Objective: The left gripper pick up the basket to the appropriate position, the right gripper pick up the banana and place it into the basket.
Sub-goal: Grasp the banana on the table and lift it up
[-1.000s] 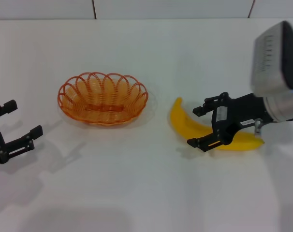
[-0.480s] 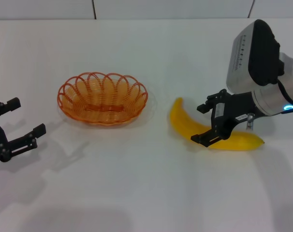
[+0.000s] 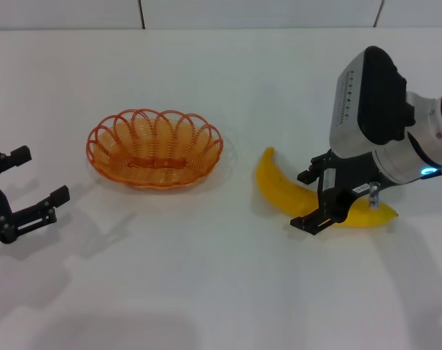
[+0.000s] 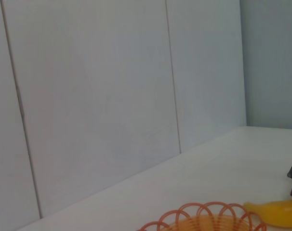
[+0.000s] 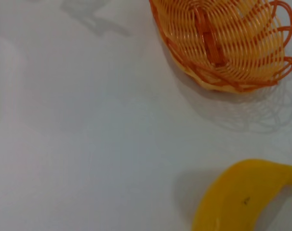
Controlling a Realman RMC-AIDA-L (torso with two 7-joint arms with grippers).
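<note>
The orange wire basket (image 3: pixel 155 149) stands empty on the white table, left of centre. The yellow banana (image 3: pixel 273 184) lies to its right, curved, with one tip pointing toward the wall. My right gripper (image 3: pixel 307 200) is open and straddles the banana's middle, one finger on each side, low over the table. Near the left edge, apart from the basket, my left gripper (image 3: pixel 40 175) is open with nothing in it. The left wrist view catches the basket rim (image 4: pixel 204 217) and the banana (image 4: pixel 277 214). In the right wrist view the basket (image 5: pixel 223 43) and the banana (image 5: pixel 237 202) both show.
The white table (image 3: pixel 206 277) runs back to a pale panelled wall (image 3: pixel 243 13). The right arm's white-silver housing (image 3: pixel 367 102) rises above the banana's outer end.
The right arm's housing swung toward the centre and upright, and its gripper came down around the banana's middle. The left gripper shifted only slightly toward the basket.
</note>
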